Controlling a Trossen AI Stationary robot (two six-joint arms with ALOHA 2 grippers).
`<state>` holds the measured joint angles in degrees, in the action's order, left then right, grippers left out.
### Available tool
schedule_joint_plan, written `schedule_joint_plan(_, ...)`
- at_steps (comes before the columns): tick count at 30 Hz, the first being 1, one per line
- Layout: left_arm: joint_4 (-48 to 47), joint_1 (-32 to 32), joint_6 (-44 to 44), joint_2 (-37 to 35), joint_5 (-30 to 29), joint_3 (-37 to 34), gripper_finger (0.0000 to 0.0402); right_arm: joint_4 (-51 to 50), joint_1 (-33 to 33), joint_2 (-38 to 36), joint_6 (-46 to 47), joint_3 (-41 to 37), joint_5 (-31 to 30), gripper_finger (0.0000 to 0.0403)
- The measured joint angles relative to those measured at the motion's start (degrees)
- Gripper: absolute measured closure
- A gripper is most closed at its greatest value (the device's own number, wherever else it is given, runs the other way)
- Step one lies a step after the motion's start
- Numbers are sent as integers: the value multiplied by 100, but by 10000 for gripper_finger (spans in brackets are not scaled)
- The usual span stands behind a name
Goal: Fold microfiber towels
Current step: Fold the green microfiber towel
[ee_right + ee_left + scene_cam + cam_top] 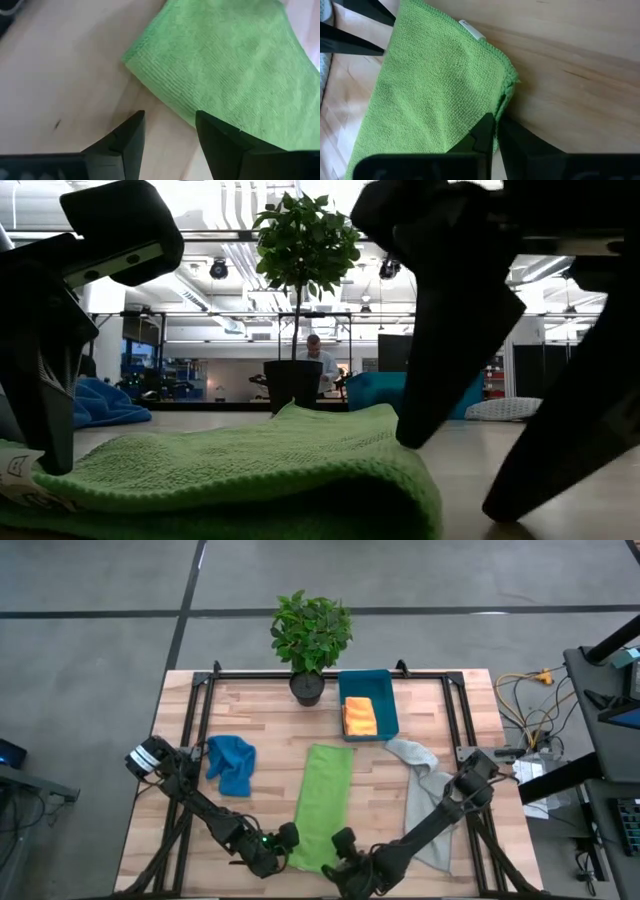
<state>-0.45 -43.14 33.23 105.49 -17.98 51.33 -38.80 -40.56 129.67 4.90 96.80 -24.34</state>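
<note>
The lime green towel (324,802) lies as a long strip down the middle of the table, its near end (250,470) between my two grippers. My left gripper (287,837) is shut on the strip's left edge near that end. My right gripper (345,840) is open at the near right corner (131,61), with the towel's edge running between its fingers (216,131). The blue towel (230,762) lies bunched at the left. The pale grey towel (425,795) lies crumpled at the right. The orange towel (359,716) sits folded in the teal bin (385,690). My left gripper pinches the green towel's left side edge (503,107) between its two fingers, close to the near end; one layer or several, I cannot tell. The fingers slant down from the table's left and lie across the edge. The towel lies flat on the table.
A potted plant (310,635) stands at the far edge, next to the teal bin. Black frame rails (195,720) run along the table's left, right and far sides. A person (318,360) shows far off in the room behind.
</note>
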Motion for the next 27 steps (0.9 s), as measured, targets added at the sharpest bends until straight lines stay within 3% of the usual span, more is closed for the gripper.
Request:
schedule_joint_plan(16,-2,-6,-8,-21,48,-15,389,636,7,252,-970,52,-417,280)
schedule_joint_plan(27,-96,-8,-47,-125,102,-24,400,551,43,284,-943,179,-352,389)
